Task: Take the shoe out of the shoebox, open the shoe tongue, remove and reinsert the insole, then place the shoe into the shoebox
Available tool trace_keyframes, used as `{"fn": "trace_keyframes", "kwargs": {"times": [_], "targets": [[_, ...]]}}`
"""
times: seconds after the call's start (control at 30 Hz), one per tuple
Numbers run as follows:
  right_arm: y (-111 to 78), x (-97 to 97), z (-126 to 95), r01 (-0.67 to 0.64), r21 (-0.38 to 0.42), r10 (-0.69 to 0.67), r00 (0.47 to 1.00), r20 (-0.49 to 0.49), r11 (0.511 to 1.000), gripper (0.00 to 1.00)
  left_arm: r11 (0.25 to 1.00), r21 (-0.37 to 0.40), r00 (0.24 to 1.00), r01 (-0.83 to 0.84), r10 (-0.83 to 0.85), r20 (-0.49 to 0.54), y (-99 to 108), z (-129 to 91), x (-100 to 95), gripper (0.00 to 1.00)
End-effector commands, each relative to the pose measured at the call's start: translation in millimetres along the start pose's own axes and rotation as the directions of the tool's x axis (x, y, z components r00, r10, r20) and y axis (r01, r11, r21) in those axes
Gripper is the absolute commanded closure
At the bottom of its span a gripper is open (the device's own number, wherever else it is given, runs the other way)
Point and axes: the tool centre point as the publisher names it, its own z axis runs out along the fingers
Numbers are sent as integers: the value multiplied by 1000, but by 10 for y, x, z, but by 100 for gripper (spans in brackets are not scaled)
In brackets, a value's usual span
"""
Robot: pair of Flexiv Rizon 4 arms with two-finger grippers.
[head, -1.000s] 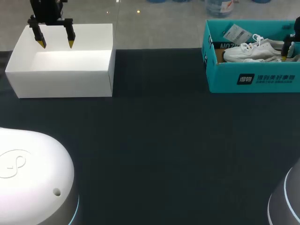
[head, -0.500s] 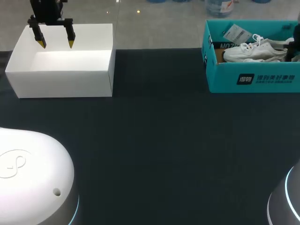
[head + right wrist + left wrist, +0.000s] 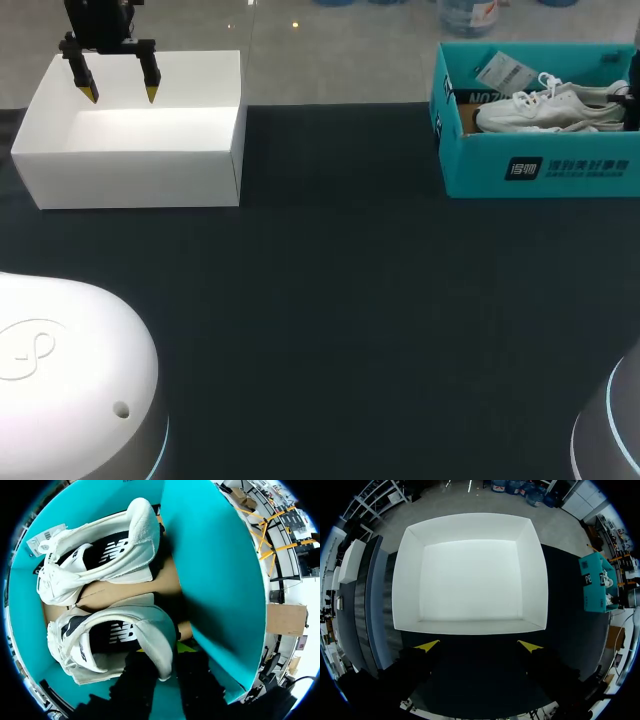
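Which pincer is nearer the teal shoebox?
Right. The right pincer is inside the teal shoebox, at a white sneaker's heel; the left pincer hangs over the white box across the table.

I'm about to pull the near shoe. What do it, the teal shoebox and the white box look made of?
The near shoe looks like white matte leather or synthetic; its heel collar seems to be soft, fuzzy fabric. The teal shoebox looks like printed matte cardboard, with bare brown board on its floor. The white box is smooth matte card, perhaps foam board.

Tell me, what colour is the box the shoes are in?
The shoebox is teal, a bright blue-green. It shows best in the right wrist view.
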Motion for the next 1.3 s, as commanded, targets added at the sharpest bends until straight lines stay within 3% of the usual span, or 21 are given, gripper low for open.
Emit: {"fn": "trace_keyframes", "kwargs": {"times": [0.03,0.23,0.87,1.3], "targets": [[-15,-50,-194,-21,16,21,1000,5,1000,100,1000,0,1000,0,0,0,0,0,0,0],[-46,-93,-551,-52,5,52,999,2,999,100,1000,0,1000,0,0,0,0,0,0,0],[75,80,-1485,-102,-44,101,995,-26,994,100,1000,0,1000,0,0,0,0,0,0,0],[99,185,-1832,-112,-34,112,994,-1,993,100,1000,0,1000,0,0,0,0,0,0,0]]}}
